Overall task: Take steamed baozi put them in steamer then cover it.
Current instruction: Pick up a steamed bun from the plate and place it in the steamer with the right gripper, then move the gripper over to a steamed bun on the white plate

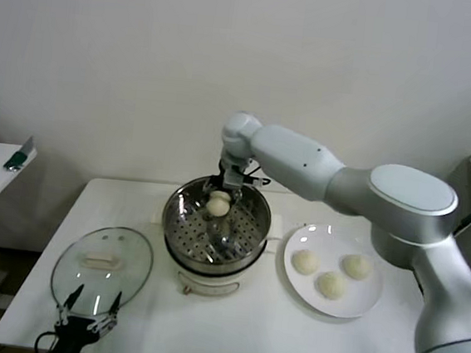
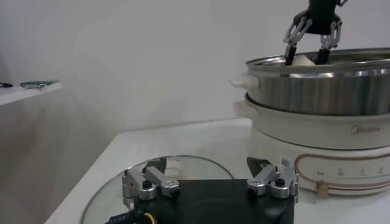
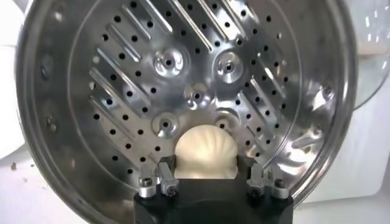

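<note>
Right tool pinches one baozi over the steamer; three baozi lie on the plate beside it.

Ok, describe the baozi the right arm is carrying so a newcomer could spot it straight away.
Start at the shiny steel steamer in the middle of the white table. Over its far side hangs the right tool, shut on one cream-white baozi. The three other buns lie on the white plate beside the steamer; only this one is inside the steamer's rim.

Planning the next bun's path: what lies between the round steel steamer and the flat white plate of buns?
Only bare white table separates the steel steamer from the white plate in the head view.
</note>
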